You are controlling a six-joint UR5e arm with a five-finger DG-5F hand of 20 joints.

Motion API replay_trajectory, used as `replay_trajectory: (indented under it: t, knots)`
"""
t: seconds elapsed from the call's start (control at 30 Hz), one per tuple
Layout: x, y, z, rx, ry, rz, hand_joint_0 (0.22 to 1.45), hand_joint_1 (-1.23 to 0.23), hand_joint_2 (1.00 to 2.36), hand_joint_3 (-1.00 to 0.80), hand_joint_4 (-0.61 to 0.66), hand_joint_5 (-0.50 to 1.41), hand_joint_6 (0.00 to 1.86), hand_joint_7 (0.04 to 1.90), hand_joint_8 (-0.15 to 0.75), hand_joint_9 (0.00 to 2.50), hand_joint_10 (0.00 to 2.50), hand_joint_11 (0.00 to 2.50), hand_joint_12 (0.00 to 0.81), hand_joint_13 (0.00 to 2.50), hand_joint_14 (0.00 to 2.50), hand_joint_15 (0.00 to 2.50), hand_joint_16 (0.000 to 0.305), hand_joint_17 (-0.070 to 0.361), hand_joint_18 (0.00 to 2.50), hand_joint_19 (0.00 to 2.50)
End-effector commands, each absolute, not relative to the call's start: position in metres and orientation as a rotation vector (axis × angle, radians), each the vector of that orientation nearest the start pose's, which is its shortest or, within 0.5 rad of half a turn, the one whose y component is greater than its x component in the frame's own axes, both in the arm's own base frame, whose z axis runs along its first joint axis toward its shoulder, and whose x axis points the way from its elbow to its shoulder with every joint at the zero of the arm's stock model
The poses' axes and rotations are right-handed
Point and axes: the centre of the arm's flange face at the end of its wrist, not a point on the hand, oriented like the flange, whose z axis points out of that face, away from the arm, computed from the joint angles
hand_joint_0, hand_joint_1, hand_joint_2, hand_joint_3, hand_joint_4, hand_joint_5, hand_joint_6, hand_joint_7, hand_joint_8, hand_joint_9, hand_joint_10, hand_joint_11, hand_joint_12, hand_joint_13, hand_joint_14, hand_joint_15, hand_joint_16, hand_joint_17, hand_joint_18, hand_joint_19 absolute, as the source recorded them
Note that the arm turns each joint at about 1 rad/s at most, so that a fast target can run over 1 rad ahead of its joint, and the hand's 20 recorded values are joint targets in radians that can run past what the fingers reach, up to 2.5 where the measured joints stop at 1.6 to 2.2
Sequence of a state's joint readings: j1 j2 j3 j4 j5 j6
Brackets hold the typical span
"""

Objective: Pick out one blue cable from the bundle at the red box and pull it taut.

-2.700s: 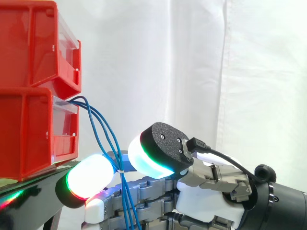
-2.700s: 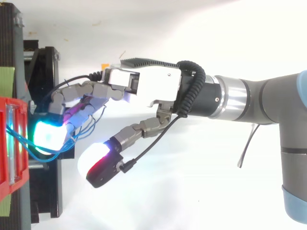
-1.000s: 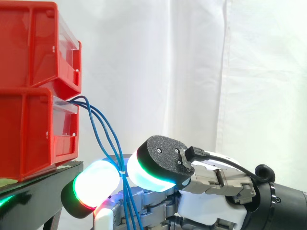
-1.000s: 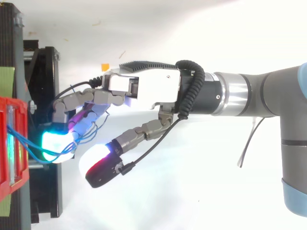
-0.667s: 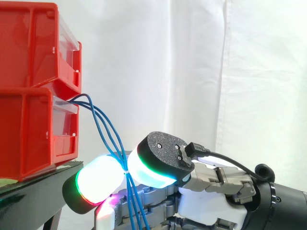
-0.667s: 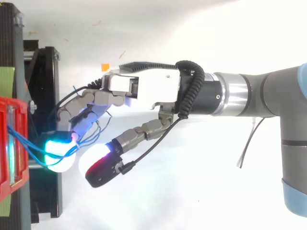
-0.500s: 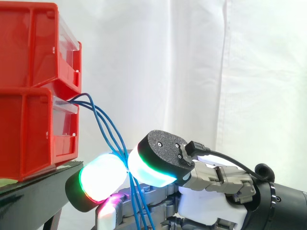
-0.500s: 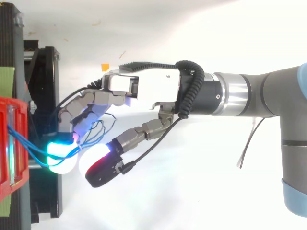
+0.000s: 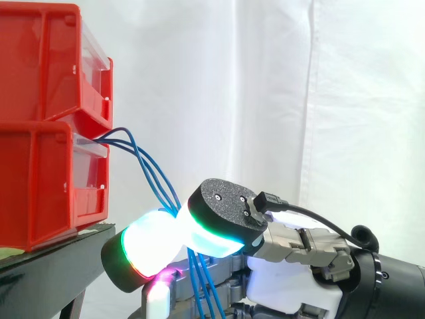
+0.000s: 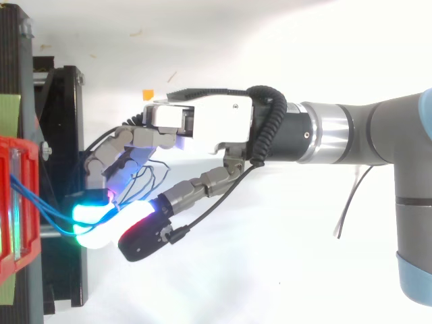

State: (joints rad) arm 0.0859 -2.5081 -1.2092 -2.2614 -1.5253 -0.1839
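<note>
Arm point(image 10: 351, 135) comes in level from right, hand point(image 10: 202, 125) stretched toward red bins point(image 9: 40, 179). Fingers curled forward. Thumb pad point(image 9: 216, 234) and one finger pad point(image 9: 149, 246) pressed together, blue cables point(image 9: 149, 169) pinched between them. Cannot tell how many strands are truly gripped. Cables leave lower bin's front edge, slant down to pinch, then hang on below pads alongside other fingers. Pinch sits just off edge of black stand point(image 9: 46, 266), near bins, apart from them.
</note>
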Motion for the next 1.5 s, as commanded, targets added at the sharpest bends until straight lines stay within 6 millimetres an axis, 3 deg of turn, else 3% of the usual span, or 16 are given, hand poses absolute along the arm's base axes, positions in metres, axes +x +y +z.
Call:
replay_trajectory:
  t: [0.0, 0.2, 0.33, 0.37, 0.6, 0.67, 0.8, 0.93, 1.2, 1.47]
  knots:
    - [0.805, -0.069, 0.135, 0.879, 1.068, 1.239, 0.57, -0.64, 1.02, -0.19, 0.02, -0.16, 0.97, 0.79, 0.218, 0.95, 0.02, 0.6, 0.288, 0.82, 0.02, 0.5, 0.04, 0.09, 0.74, 0.69]
    - [0.805, -0.069, 0.135, 0.927, 1.086, 1.256, 0.58, -0.64, 1.02, -0.25, 0.03, -0.16, 0.97, 0.8, 0.213, 0.97, 0.02, 0.62, 0.289, 0.83, 0.02, 0.51, 0.04, 0.089, 0.75, 0.7]
    - [0.807, -0.071, 0.139, 0.935, 1.094, 1.251, 0.54, -0.63, 1.01, -0.4, 0.05, -0.17, 0.95, 0.77, 0.215, 0.97, 0.02, 0.61, 0.293, 0.84, 0.02, 0.52, 0.041, 0.093, 0.76, 0.69]
    - [0.808, -0.072, 0.141, 0.939, 1.098, 1.247, 0.51, -0.6, 1.0, -0.49, 0.05, -0.17, 0.94, 0.76, 0.215, 0.96, 0.02, 0.61, 0.305, 0.84, 0.02, 0.52, 0.044, 0.098, 0.77, 0.68]
    - [0.809, -0.075, 0.143, 0.943, 1.104, 1.246, 0.46, -0.46, 1.0, -0.5, 0.08, -0.17, 0.92, 0.72, 0.23, 0.96, 0.02, 0.6, 0.325, 0.84, 0.02, 0.5, 0.048, 0.108, 0.78, 0.68]
    - [0.81, -0.075, 0.144, 0.941, 1.102, 1.249, 0.47, -0.35, 1.0, -0.5, 0.07, -0.17, 0.92, 0.71, 0.223, 0.96, 0.02, 0.61, 0.318, 0.84, 0.02, 0.51, 0.047, 0.106, 0.77, 0.69]
    - [0.809, -0.075, 0.144, 0.942, 1.104, 1.251, 0.5, -0.29, 1.0, -0.5, 0.05, -0.17, 0.91, 0.74, 0.213, 0.95, 0.02, 0.61, 0.307, 0.83, 0.02, 0.52, 0.045, 0.1, 0.74, 0.71]
    - [0.809, -0.075, 0.143, 0.943, 1.104, 1.246, 0.54, -0.35, 1.0, -0.48, 0.04, -0.17, 0.9, 0.78, 0.206, 0.95, 0.02, 0.6, 0.297, 0.82, 0.02, 0.52, 0.042, 0.094, 0.72, 0.73]
    - [0.809, -0.078, 0.142, 0.939, 1.106, 1.233, 0.54, -0.57, 1.02, -0.23, 0.03, -0.16, 0.92, 0.79, 0.209, 0.97, 0.02, 0.61, 0.298, 0.83, 0.02, 0.52, 0.042, 0.094, 0.74, 0.72]
    - [0.808, -0.079, 0.142, 0.931, 1.109, 1.22, 0.55, -0.68, 1.02, -0.12, -0.01, -0.16, 0.94, 0.79, 0.218, 0.98, 0.02, 0.62, 0.302, 0.84, 0.02, 0.52, 0.044, 0.098, 0.77, 0.69]
